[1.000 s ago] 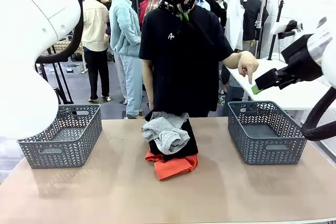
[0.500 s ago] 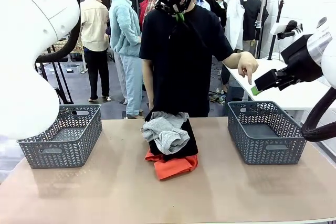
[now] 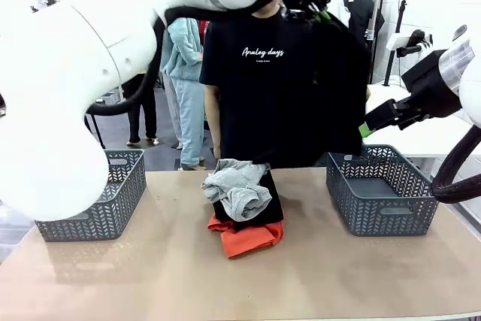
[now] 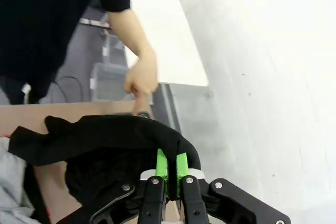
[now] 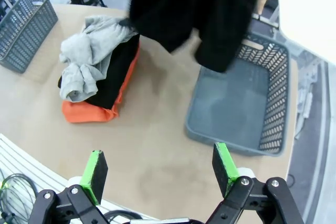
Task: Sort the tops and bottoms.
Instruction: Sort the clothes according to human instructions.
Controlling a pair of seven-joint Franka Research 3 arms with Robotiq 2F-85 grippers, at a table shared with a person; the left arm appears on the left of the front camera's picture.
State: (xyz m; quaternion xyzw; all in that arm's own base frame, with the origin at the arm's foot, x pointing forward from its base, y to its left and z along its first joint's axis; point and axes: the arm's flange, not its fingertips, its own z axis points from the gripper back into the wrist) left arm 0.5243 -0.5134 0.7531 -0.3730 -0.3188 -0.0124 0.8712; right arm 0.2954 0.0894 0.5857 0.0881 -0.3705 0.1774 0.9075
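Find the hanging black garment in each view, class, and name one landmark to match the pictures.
Front view: black garment hangs upper right.
Left wrist view: draped across the lower middle, pinched in the left gripper.
Right wrist view: hanging from the top middle.
Shared landmark: the light grey garment.

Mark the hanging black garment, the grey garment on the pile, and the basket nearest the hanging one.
hanging black garment point(image 3: 342, 95): front view, middle of the draped cloth.
grey garment point(image 3: 237, 186): front view, centre of the crumpled cloth.
basket point(image 3: 382, 217): front view, its near wall.
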